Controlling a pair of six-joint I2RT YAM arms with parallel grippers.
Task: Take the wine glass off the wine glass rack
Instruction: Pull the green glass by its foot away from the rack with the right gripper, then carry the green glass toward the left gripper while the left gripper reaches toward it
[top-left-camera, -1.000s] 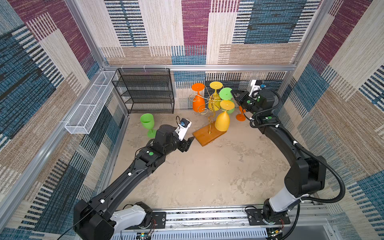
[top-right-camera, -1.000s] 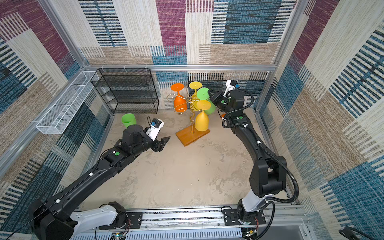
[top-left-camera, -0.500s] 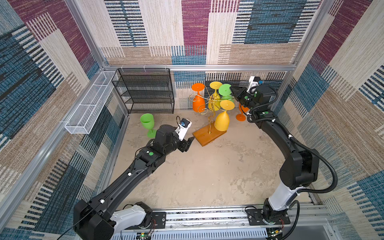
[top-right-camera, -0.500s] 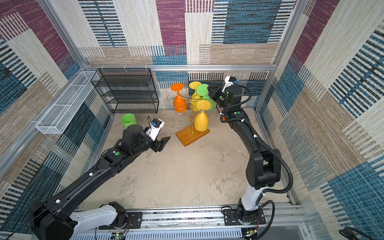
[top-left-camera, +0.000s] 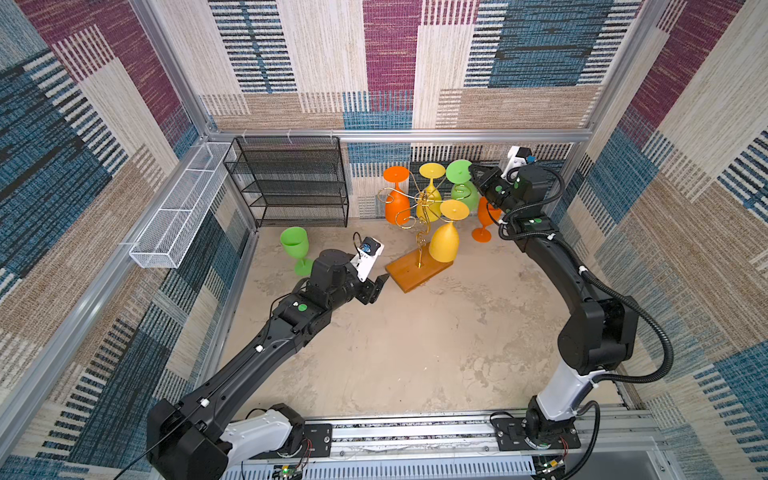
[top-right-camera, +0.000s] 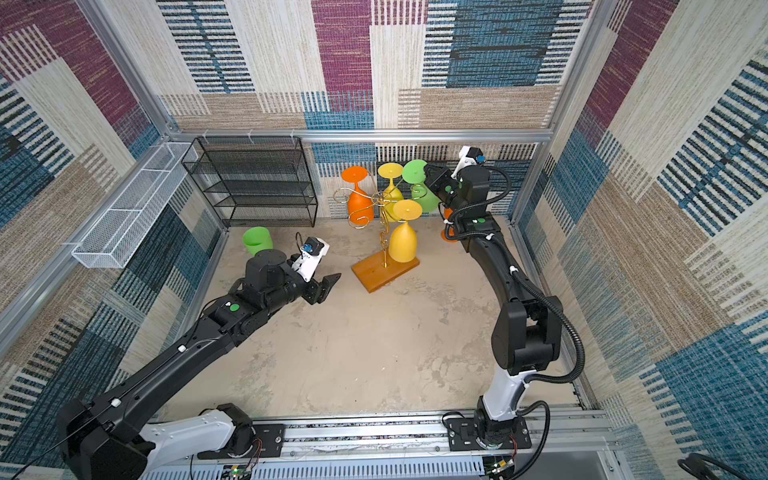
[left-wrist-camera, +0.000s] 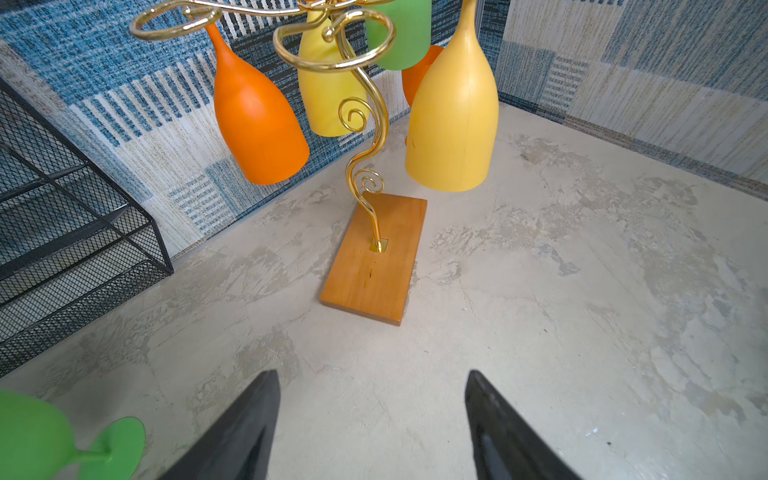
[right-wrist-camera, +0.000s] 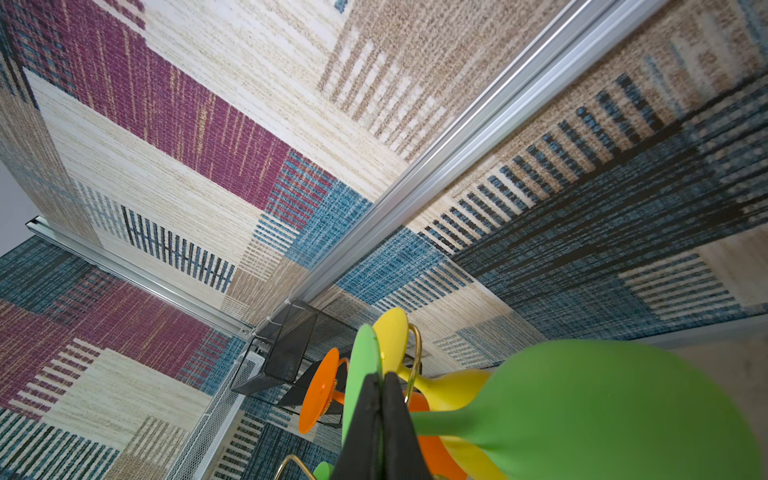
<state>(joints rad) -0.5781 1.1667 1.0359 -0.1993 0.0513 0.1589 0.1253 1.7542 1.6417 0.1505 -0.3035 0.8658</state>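
The wine glass rack (top-left-camera: 417, 268) (top-right-camera: 384, 270) (left-wrist-camera: 374, 266), gold wire on a wooden base, stands at the back of the floor. A green wine glass (top-left-camera: 465, 196) (top-right-camera: 428, 199) (right-wrist-camera: 602, 407) hangs upside down at its right side. My right gripper (top-left-camera: 477, 175) (top-right-camera: 429, 172) (right-wrist-camera: 380, 376) is shut on the rim of that glass's green foot disc. Whether the stem still sits in a wire arm cannot be told. My left gripper (top-left-camera: 380, 286) (top-right-camera: 329, 286) (left-wrist-camera: 370, 376) is open and holds nothing, well above the floor in front of the wooden base.
An orange glass (top-left-camera: 397, 208) and two yellow glasses (top-left-camera: 444, 245) (top-left-camera: 430, 195) also hang from the rack. An orange glass (top-left-camera: 482, 220) stands behind my right arm. A green glass (top-left-camera: 296, 245) stands left of my left wrist. A black mesh shelf (top-left-camera: 291, 183) and white wire tray (top-left-camera: 178, 216) line the back left.
My right gripper has risen a little with the green glass's foot in it, and the right arm's elbow has drawn in. The left arm has not moved.
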